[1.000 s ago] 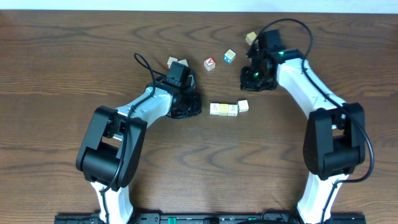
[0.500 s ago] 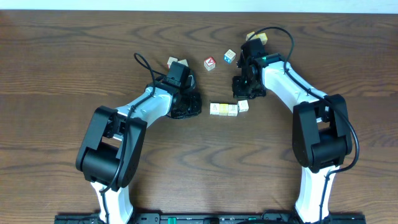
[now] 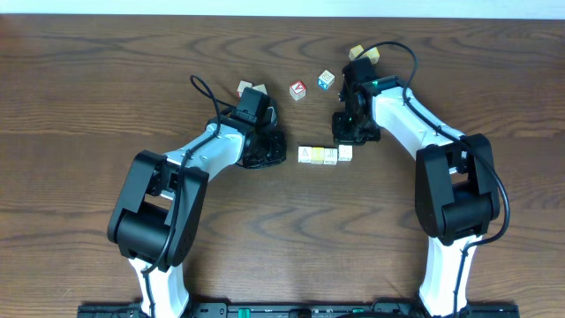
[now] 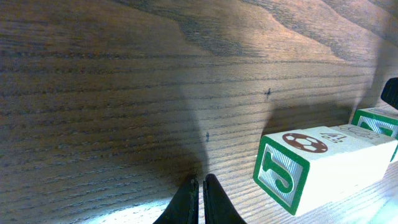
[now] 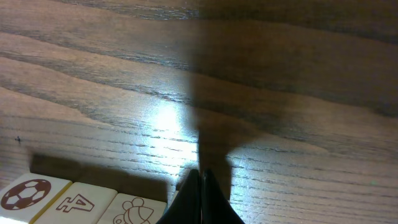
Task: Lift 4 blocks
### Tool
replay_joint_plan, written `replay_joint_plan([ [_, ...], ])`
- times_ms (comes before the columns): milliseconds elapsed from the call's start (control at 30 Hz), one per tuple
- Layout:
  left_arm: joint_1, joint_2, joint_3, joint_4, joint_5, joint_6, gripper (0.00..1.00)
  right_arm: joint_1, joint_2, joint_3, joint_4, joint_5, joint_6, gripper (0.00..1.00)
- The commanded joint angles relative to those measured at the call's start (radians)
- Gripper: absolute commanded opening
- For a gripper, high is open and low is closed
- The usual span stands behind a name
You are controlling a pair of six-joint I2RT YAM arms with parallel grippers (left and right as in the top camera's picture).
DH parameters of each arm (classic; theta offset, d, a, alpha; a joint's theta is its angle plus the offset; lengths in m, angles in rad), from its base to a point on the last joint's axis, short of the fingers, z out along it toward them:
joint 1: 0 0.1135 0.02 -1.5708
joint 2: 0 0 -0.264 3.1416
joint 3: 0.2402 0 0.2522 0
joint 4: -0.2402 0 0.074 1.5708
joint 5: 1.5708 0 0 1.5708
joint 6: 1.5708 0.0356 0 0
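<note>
The step in hand looks like pushing the right end block into line with the right gripper before clamping the row from its two ends, so the thing to get right is alignment: each closed fingertip should meet the middle of an end face, low on the cube and square to the row's line. Both arms should press inward evenly before rising together, since a skewed or uneven push would likely buckle the row upward or sideways. The four blocks (image 3: pixel 325 155) lie in one row near the middle of the bench (image 3: pixel 106 88), running parallel to its front edge, well apart from the red-faced cube (image 3: pixel 298 89) and the blue-faced cube (image 3: pixel 327 79) nearer the far edge. The left gripper (image 4: pixel 200 190) has its fingers pressed together on nothing, low over the wood off the row's left end; the end block with the green J sits near its tips but apart. The right gripper (image 5: pixel 200 178), fingers likewise closed and empty, stands just on the far side of the row's right end rather than behind the end face. It probably has to come round to line up.
</note>
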Motion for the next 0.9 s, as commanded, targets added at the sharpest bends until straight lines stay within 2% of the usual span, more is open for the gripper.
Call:
replay_joint_plan([
  [0,0.005,0.040,-0.050,-0.032,-0.115,0.025,0.07,0.002,0.000,0.004,-0.005,0.012,0.019,0.01],
  [867,0.005,0.040,-0.050,-0.032,-0.115,0.025,0.07,0.004,0.000,0.004,-0.046,-0.016,0.034,0.01],
])
